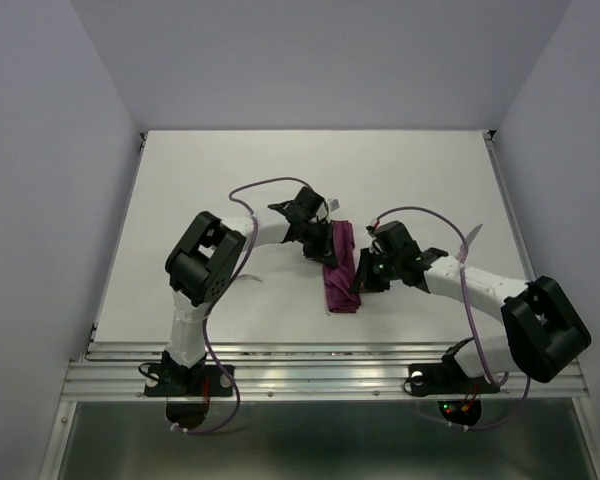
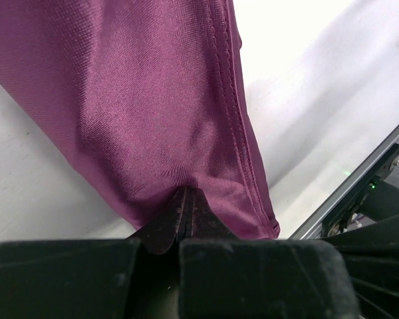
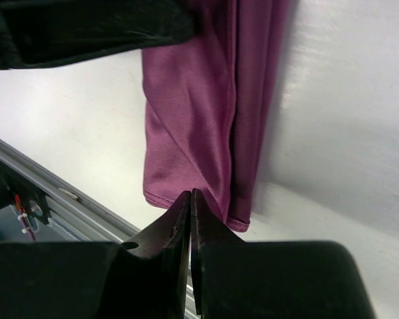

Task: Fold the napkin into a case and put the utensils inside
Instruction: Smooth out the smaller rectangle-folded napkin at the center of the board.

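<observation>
The burgundy-purple napkin point(image 1: 340, 272) lies on the white table as a narrow folded strip, like a case, running from far to near. My left gripper point(image 1: 324, 256) is at the strip's far left side. In the left wrist view its jaws point(image 2: 186, 194) are pressed together on the cloth point(image 2: 153, 100), and wrinkles run into the tips. My right gripper point(image 1: 359, 288) is at the strip's near right side. Its jaws point(image 3: 191, 194) are closed and empty just above the near end of the cloth point(image 3: 199, 100). The utensils are in view on the table, one left of the strip and one to its right.
The white table point(image 1: 230, 170) is boxed in by pale walls on three sides. A metal rail point(image 1: 310, 370) runs along the near edge, close to the strip's end point(image 3: 53, 193). The left arm's black end point(image 3: 86, 26) hangs over the strip's far part.
</observation>
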Available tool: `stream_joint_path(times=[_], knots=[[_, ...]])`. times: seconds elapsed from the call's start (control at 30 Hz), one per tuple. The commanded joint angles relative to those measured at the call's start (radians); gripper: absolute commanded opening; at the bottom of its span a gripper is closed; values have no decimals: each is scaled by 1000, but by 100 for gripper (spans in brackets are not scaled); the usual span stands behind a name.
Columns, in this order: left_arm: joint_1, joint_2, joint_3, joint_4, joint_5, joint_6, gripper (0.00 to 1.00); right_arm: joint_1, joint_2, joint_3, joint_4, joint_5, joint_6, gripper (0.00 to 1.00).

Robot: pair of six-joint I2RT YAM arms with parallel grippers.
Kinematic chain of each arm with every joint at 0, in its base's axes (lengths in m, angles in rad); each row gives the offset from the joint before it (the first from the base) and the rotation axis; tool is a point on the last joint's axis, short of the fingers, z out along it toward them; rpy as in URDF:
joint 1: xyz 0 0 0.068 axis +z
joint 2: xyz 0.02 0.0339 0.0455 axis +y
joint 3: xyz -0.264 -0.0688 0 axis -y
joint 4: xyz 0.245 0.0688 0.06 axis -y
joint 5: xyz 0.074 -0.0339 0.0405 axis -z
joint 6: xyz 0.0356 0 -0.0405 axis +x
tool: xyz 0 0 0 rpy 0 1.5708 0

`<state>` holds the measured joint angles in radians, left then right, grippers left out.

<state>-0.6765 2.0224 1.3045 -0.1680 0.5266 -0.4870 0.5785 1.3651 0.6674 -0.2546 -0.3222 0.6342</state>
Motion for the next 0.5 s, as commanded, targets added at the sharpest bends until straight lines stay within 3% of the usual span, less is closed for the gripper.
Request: stream_joint_path(times=[0.0, 0.47], knots=[[5, -7, 38, 2, 3, 22, 0, 23, -12, 28, 3, -5, -13, 8], [15, 25, 58, -4, -2, 34, 0, 75, 153, -28, 124, -25, 33, 7]])
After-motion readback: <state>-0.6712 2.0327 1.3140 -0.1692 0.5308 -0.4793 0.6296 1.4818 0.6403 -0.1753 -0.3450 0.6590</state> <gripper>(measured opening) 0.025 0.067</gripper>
